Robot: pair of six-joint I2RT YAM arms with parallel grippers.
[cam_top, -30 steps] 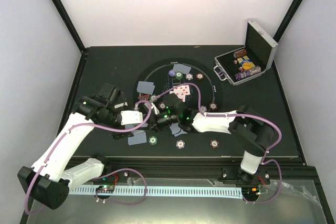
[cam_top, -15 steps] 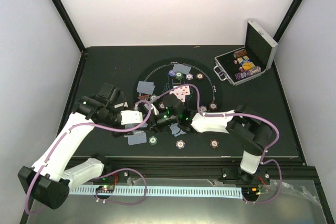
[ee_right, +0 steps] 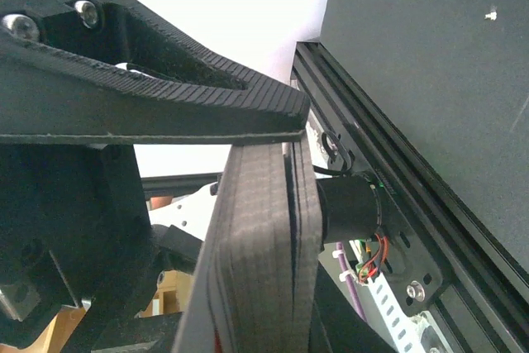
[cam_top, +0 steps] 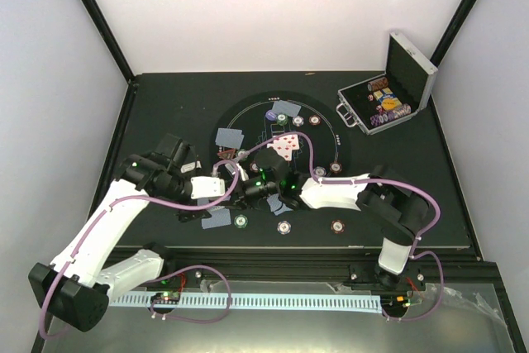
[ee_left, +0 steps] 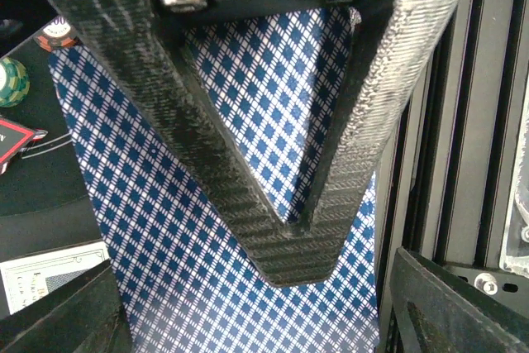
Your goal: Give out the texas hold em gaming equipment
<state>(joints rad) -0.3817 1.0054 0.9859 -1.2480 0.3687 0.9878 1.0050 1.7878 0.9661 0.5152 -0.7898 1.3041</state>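
A blue-checked deck is held up by my right gripper in front of my left gripper [ee_left: 285, 312], whose jaws stand apart, holding nothing. From above, that deck is between the two grippers. My right gripper [cam_top: 266, 193] holds it from the right. In the right wrist view its fingers hold the thick deck, whose edges show. More cards [cam_top: 230, 136] and face-up cards [cam_top: 283, 145] lie farther back. Chips [cam_top: 240, 221] dot the mat, and a red triangle marker [ee_left: 16, 140] lies at left.
The round black mat [cam_top: 322, 146] covers the table's middle. An open silver case [cam_top: 384, 105] with chips stands at the back right. A black rail [ee_left: 471, 121] runs along the near edge, close to the left gripper.
My left arm has eased slightly back toward the near left. The deck beside it stays in my right gripper. The right arm has hardly moved.
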